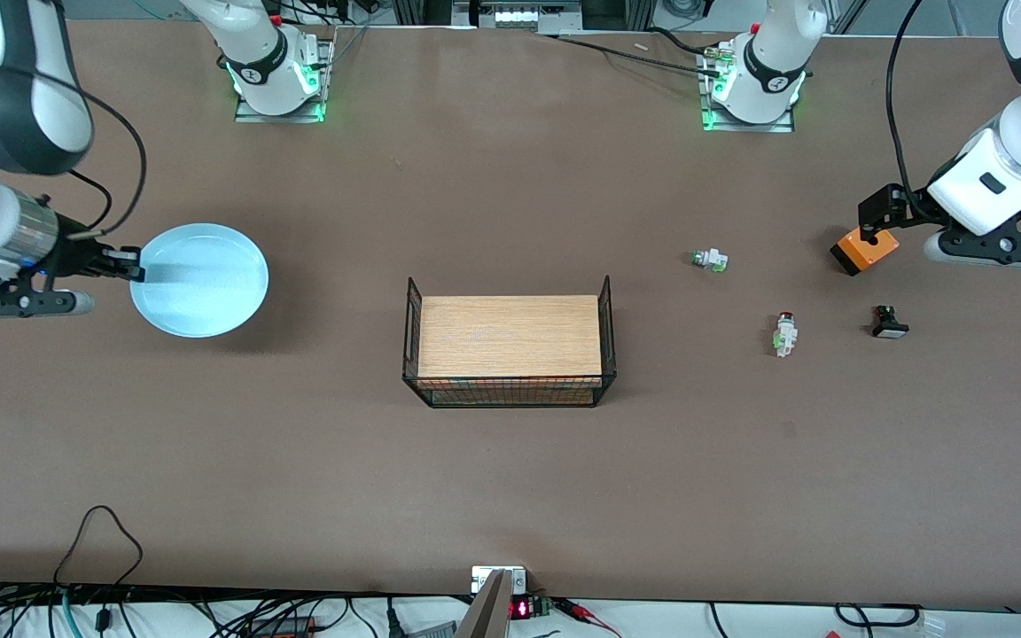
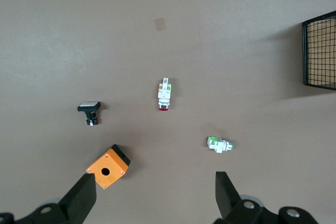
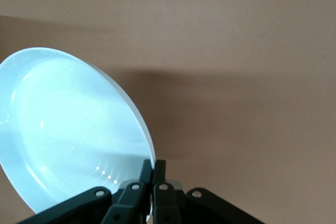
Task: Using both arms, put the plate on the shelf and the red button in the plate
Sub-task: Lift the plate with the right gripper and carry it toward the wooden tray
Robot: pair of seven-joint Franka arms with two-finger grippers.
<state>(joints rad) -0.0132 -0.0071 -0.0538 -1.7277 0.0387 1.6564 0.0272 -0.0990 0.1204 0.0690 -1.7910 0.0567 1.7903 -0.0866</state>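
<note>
The plate (image 1: 200, 279) is in the air above the right arm's end of the table, and the right gripper (image 1: 131, 266) is pinching its rim, fingers (image 3: 146, 174) clenched on the thin edge. In the right wrist view the plate is showing tilted with a shadow under it, so it is probably being raised by that edge; a rim grip suits a shallow dish that offers nothing else to hold.

The red button (image 1: 784, 334) is lying on its side on the table toward the left arm's end, well apart from the plate, red cap pointing toward the robots' edge. The left gripper (image 2: 155, 192) is hovering over this cluster with its fingers (image 2: 83, 199) spread wide and holding nothing, seemingly lining up for a pick.

Three small switches are lying there: the red button, one white switch with a green cap (image 1: 710, 260), and one black switch (image 1: 889, 322). One orange box (image 1: 865, 250) is resting beside them. One wooden tray (image 1: 509, 346) with wire sides is standing at the table's middle, likely the destination for both items.
</note>
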